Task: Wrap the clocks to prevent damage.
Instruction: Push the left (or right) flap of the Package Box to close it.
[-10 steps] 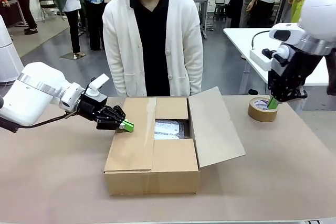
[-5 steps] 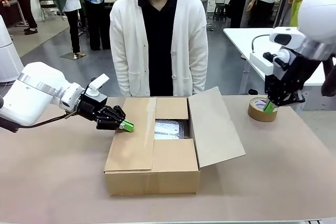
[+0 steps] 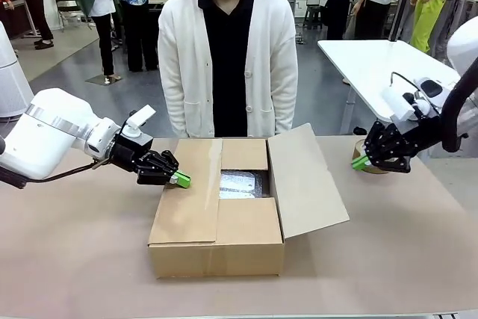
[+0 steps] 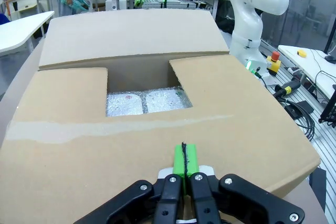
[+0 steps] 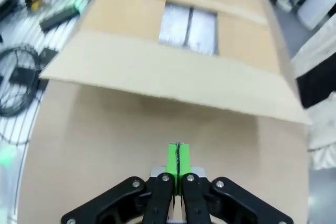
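Left wrist view: crinkly silver wrap (image 4: pixel 144 102) inside brown cardboard box (image 4: pixel 157 140) — front view adds raised flap (image 3: pixel 306 184); left hand (image 3: pixel 180 179), right hand (image 3: pixel 361 162) closed, empty.

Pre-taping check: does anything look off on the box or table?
One thing: the cardboard box's right flap stands half open, tilted up and outward, while the other flaps lie flat. The bubble-wrapped contents show through the gap in the middle. No spill or damage is visible.
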Robot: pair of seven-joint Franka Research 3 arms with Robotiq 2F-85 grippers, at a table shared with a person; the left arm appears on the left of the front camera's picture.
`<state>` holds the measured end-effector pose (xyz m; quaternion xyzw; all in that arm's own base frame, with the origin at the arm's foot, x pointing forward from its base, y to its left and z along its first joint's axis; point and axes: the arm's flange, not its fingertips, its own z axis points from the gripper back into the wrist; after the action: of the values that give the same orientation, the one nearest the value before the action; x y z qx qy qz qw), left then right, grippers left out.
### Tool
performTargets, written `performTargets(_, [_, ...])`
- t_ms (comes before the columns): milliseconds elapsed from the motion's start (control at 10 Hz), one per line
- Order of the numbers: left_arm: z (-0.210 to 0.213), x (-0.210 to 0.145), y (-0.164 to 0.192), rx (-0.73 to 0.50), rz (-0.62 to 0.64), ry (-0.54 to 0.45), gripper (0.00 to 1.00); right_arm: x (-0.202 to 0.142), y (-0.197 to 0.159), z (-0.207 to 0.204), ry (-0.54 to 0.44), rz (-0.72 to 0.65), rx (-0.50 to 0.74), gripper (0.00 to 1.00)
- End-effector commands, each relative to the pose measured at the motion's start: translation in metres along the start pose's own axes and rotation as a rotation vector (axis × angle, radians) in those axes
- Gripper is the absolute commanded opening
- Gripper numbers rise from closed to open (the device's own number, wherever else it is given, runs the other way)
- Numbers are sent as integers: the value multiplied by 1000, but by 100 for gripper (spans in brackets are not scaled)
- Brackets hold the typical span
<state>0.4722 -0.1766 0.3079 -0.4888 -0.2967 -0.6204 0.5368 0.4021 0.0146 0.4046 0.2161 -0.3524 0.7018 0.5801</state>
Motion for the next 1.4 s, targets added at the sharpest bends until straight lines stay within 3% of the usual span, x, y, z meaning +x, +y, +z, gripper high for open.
performTargets(0, [-3,-4,0,3,1,8,1,-11,-8,-21,-82,-52,10,1])
performTargets(200, [-3,-4,0,3,1,8,1,-13,-5,-49,16,-86,11,1])
performTargets(600, [-3,-4,0,3,1,8,1,-13,-3,-91,82,-140,53,1])
performTargets(1300, [-3,-4,0,3,1,8,1,63,-11,-83,-52,-35,14,1])
